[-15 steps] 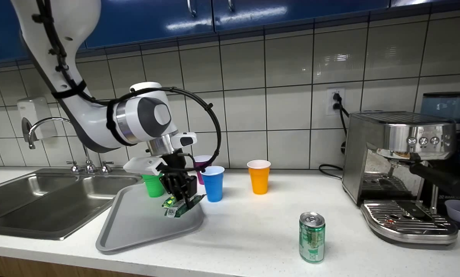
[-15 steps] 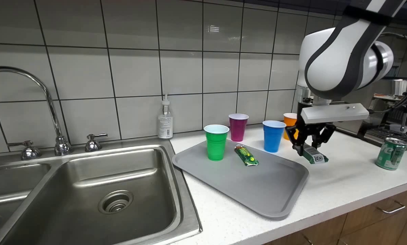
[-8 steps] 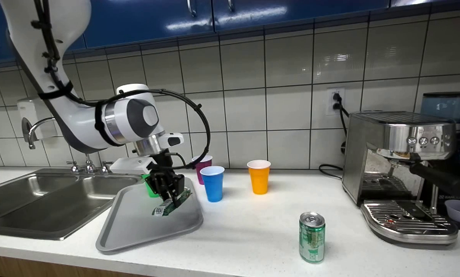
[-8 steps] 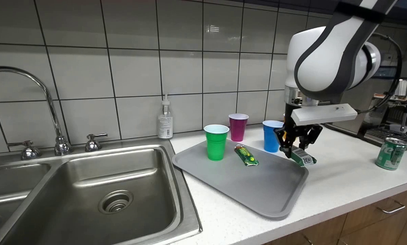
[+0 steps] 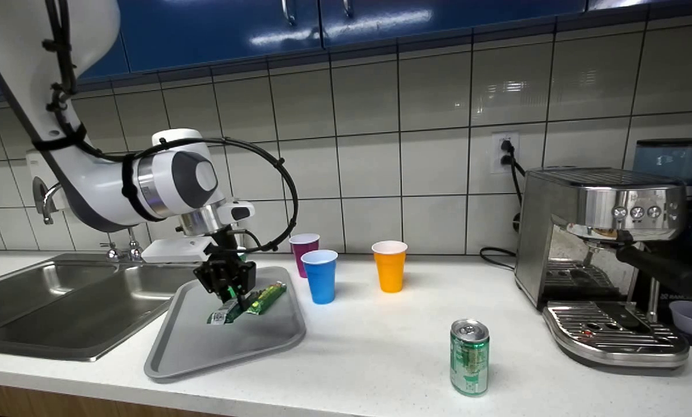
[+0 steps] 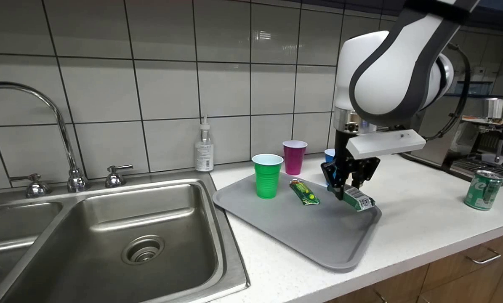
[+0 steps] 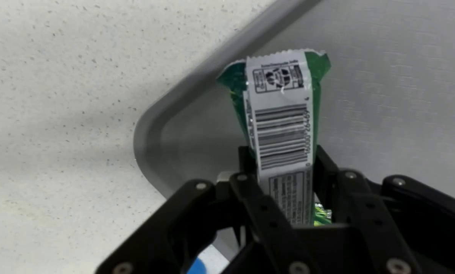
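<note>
The gripper [image 7: 283, 158] is clamped on a green-wrapped snack bar [image 6: 358, 198] (its white barcode panel [image 7: 282, 135] turned upward), holding it over the gray tray [image 6: 318, 242], near one corner. On that tray, a green-and-yellow bar [image 6: 304, 192] lies near a green plastic cup [image 6: 267, 179].

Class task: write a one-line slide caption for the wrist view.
The gripper holds a green-and-white packet, barcode showing, over a gray tray near one corner.

I see a white counter [image 5: 380, 359], and on it are a gray tray [image 5: 207, 344], a purple cup [image 5: 304, 255], a blue cup [image 5: 321, 279], an orange cup [image 5: 390, 269], a green can [image 5: 469, 359] and a coffee machine [image 5: 589, 269]
</note>
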`<state>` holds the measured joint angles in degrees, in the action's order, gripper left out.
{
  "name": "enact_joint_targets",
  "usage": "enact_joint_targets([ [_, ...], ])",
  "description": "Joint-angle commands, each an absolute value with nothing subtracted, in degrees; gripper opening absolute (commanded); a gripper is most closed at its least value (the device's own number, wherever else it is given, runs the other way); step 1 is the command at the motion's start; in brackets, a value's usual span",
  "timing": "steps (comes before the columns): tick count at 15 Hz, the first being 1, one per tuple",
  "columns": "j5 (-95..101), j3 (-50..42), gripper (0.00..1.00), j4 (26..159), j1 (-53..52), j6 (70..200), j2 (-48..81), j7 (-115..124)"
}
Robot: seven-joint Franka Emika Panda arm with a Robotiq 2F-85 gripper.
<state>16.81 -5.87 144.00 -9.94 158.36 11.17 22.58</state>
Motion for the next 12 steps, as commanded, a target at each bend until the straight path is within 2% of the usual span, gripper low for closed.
enact_joint_targets([
  [1,15.8,-3.2,0.15,143.4,-9.9,156.8,10.7,20.2],
  [12,13.9,1.8,0.15,139.6,-12.3,157.2,16.3,18.5],
])
